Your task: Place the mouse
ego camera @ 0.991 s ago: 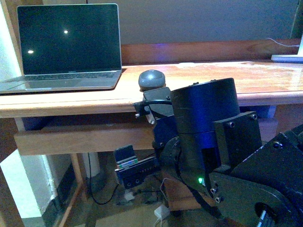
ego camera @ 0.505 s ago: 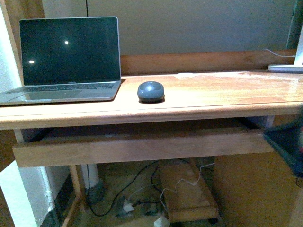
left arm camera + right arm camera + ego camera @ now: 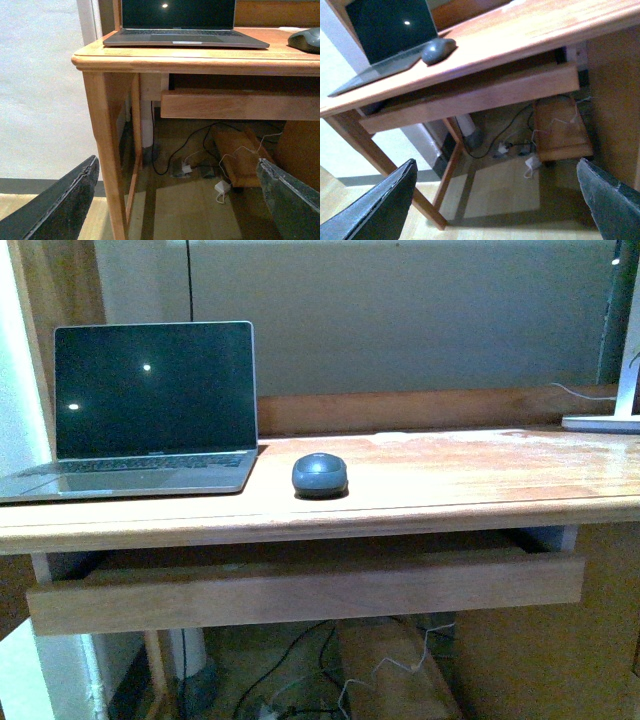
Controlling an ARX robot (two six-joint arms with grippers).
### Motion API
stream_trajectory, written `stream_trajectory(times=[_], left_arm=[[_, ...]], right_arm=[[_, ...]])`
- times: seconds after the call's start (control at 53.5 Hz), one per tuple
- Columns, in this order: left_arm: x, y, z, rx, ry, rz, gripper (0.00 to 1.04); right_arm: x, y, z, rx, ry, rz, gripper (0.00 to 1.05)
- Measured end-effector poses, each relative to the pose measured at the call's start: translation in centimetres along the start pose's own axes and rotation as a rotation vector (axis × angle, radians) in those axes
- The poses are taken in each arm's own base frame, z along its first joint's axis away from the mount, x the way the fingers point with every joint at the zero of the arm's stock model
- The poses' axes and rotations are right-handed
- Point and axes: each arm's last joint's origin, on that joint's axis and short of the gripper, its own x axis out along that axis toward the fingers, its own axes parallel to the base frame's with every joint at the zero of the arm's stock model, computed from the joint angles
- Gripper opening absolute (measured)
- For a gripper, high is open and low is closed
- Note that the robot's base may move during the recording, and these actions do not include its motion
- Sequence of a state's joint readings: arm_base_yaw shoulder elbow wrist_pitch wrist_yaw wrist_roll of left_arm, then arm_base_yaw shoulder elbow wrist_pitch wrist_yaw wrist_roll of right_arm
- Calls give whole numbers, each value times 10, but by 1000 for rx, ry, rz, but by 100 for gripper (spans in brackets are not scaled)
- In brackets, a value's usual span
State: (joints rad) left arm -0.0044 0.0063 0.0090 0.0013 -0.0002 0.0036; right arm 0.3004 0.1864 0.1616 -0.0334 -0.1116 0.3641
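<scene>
Both claws sit low, under bench height, and both are spread wide with nothing between the fingers: left claw (image 3: 177,200), right claw (image 3: 497,200). Out from them, the mouse (image 3: 320,474) is up on the bench (image 3: 470,485), just right of the laptop (image 3: 150,410), not touching it. Its long axis runs front to back, roughly. From the right claw it's up and away near the laptop corner; the left wrist view only catches its edge, so the right arm looks nearer. I'd call it placed already.

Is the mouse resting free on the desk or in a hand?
Free. The mouse rests on the desk beside the laptop; neither hand touches it.
</scene>
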Motion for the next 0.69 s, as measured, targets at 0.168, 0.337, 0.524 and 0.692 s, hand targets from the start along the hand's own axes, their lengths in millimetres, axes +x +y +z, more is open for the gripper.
stream_trajectory(times=[0.168, 0.337, 0.524, 0.692], left_arm=[[0, 0, 0, 0, 0, 0, 97], [0, 0, 0, 0, 0, 0, 97], [0, 0, 0, 0, 0, 0, 97], [0, 0, 0, 0, 0, 0, 97]], right_arm=[[-4, -28, -35, 9, 46, -41, 97], [-11, -40, -25, -177, -137, -292, 80], [-12, -42, -23, -314, -146, -393, 49], [-12, -41, -21, -335, -143, -394, 22]])
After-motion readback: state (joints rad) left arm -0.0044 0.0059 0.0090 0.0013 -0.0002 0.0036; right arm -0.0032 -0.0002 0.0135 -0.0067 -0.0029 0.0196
